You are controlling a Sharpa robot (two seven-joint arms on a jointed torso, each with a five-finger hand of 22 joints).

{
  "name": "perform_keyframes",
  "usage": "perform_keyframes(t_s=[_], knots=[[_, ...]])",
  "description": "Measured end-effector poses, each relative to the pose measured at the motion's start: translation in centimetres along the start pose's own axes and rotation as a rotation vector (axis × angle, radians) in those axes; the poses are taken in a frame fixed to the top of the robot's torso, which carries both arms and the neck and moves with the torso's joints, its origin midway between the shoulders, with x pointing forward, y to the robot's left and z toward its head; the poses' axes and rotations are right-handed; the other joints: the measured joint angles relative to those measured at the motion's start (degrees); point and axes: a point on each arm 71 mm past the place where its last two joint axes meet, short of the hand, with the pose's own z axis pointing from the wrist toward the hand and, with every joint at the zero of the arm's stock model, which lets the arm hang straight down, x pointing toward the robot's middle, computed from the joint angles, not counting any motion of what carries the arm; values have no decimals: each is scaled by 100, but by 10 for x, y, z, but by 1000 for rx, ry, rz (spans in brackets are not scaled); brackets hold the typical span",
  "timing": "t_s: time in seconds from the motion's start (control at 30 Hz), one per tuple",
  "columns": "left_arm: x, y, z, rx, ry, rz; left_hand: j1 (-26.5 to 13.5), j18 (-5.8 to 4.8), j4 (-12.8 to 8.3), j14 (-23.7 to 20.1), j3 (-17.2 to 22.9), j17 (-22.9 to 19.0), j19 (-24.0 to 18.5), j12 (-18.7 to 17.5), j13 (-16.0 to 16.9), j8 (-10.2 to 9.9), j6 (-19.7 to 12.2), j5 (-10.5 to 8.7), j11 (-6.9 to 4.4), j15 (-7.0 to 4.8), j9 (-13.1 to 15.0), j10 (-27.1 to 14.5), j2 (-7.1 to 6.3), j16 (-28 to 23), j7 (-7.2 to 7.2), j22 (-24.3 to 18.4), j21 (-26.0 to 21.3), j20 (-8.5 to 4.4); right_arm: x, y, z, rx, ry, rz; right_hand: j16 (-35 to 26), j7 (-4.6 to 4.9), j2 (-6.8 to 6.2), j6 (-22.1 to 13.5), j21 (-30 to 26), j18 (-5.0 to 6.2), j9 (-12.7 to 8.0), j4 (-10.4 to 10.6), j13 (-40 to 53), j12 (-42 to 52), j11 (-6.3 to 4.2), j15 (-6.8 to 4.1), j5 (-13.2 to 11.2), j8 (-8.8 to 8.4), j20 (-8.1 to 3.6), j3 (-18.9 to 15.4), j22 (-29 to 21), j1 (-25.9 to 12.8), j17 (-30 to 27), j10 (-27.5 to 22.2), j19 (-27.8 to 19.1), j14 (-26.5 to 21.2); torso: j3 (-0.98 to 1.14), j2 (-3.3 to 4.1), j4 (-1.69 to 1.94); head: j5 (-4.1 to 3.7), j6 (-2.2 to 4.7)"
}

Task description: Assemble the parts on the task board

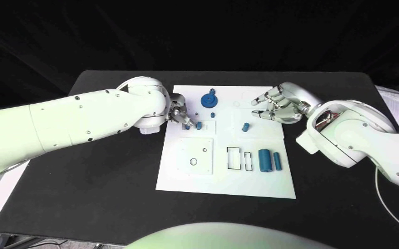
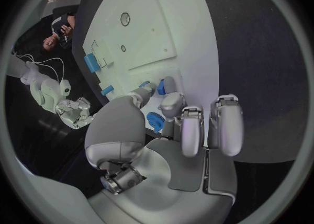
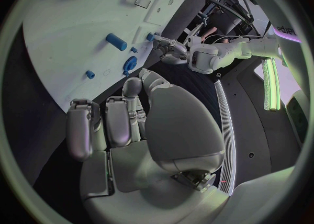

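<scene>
Head view: the left hand point(image 1: 180, 116) hovers above small blue parts on the white board point(image 1: 226, 180), its fingers half hidden behind the arm. The right hand point(image 1: 278, 106) hovers over the board's far right corner, fingers loosely spread, holding nothing. Two blue cylinders point(image 1: 269, 160) lie at the board's right.

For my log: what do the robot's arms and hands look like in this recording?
Both arms are smooth, glossy white shells with small dark screw dots. The left hand and right hand are silver metal with rounded, segmented fingers and pale grey pads. A thin white cable trails beside the right arm.
</scene>
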Motion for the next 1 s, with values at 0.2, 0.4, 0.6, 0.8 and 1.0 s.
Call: perform_keyframes(t_s=[0.2, 0.4, 0.6, 0.8, 1.0], knots=[[-1, 5, -1, -7, -3, -9, -45, 0, 228, 0, -809, -1, 21, -1, -15, 0, 0, 0, 0, -41, -20, 0, 37, 0, 0, 0, 0, -21, 0, 0, 0, 0, 0, 0, 0, 0, 0, 0, 0, 0, 0, 0, 0, 0, 0, 0, 0, 0, 0, 0, 0, 0, 0, 0, 0, 0, -3, -1, 0, -13, 4], [-3, 11, -5, -6, -13, -43, 61, 0, 422, 0, -1273, -1, 21, -190, -201, -1, -11, 0, 15, -41, -39, -105, 188, 0, 10, 1, -98, -21, 1, -1, 0, 1, 1, 1, 0, 0, 0, 0, -27, 0, 0, 0, 0, 0, 0, 0, 0, 0, 0, 0, 0, 0, -11, 0, -43, 0, -5, -1, 2, -35, 12], [-7, 16, -11, 13, -28, -124, 339, 8, 686, -1, -1739, -1, -90, -1301, -1515, -162, -361, 0, 140, 28, -127, -955, 370, 0, 164, 5, -638, 28, 1, -2, 0, 3, 1, 1, 0, 0, 0, 0, -27, 0, -1, 0, -11, -27, 21, 0, 0, 0, 0, 0, -5, 0, -18, -21, -42, 0, -4, -5, 3, -38, 15], [-11, 16, -13, 79, -50, -270, 639, 451, 854, -9, -2211, -2, -1019, -2022, -2198, -458, -836, 28, 404, 273, -406, -1665, 523, -1155, 441, -1465, -2421, 235, 1, -2, 0, 3, 2, 1, 0, 0, 0, 0, -27, 0, -1, 0, -11, -27, 21, 0, -1, 0, 0, 0, -5, 0, -18, -20, -42, 0, -1, -8, 4, -36, 41], [-18, 14, -14, 173, -97, -402, 1109, 674, 780, -344, -2484, -547, -1614, -2196, -2430, -590, -1169, 28, 577, 429, -615, -2035, 503, -2036, 625, -2625, -3780, 380, 2, -1, 1, 2, 3, 3, 0, 0, 0, 0, -27, 0, -1, 0, -11, -27, 21, 0, -1, 0, 0, 0, -5, 0, -18, -20, -42, 0, 8, -8, -4, -48, 72]])
